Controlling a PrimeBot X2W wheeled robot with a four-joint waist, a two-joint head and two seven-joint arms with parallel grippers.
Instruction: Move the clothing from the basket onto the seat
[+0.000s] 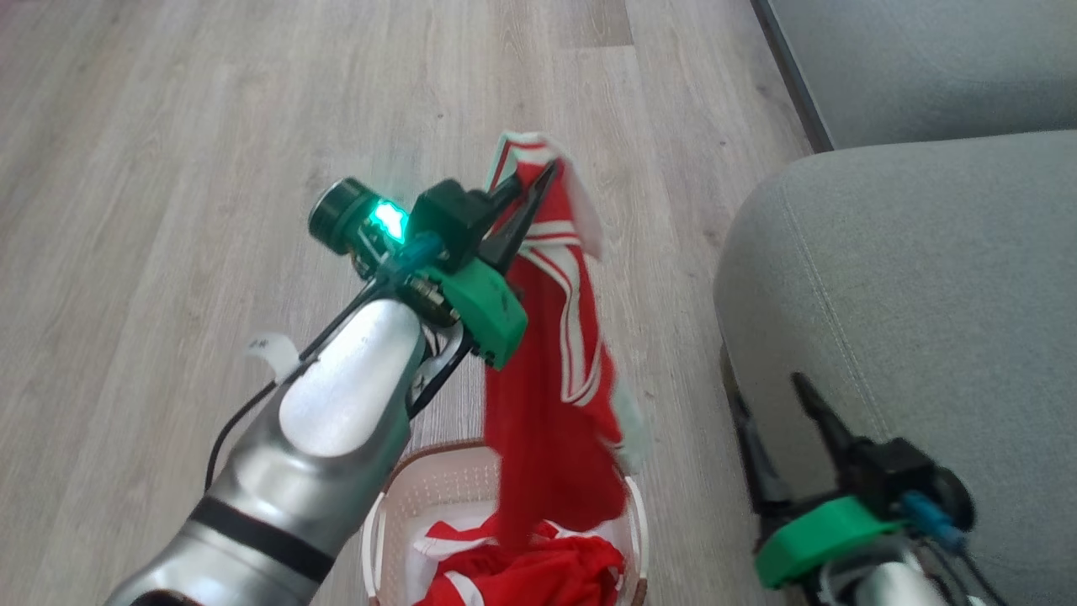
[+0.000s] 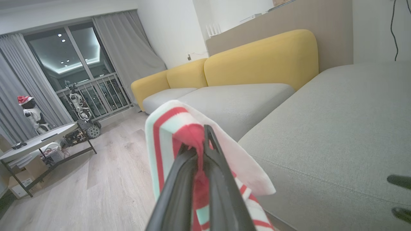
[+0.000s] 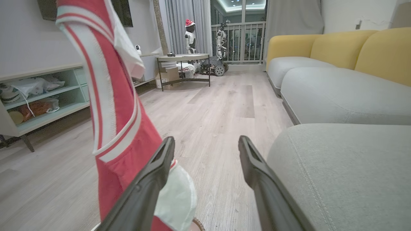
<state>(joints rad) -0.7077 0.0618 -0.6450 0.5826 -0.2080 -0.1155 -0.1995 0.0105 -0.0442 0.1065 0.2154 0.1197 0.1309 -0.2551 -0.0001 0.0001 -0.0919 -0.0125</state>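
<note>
**Item: clothing.** One red garment (image 1: 547,404) with white stripes hangs in the air above the basket (image 1: 437,471). Its lower end trails down to the basket's rim, and more red-and-white pieces (image 1: 538,572) lie inside. The basket stands on the floor (image 1: 210,168), near the rounded edge of the seat (image 1: 925,269).

**Holder: left gripper** (image 1: 543,177). It is clamped tight on a bunched fold at the garment's striped top hem, with cloth pinched between both fingers.

**Spare: right gripper** (image 1: 770,400). Its jaws are spread wide with nothing in them, and it hovers at the seat's near edge, beside the basket.

**Handling, as judged.** The garment looks light, soft and limp – it drapes from the single pinch and would likely swing in transit. The smooth sports fabric may slip out of a narrow grip. The long tail could catch the basket's rim or drag other pieces along.

**Where to hold.** A gathered fold or the thicker trimmed hem is better than a single layer. The carry must be high enough for the tail to clear the seat's edge.
</note>
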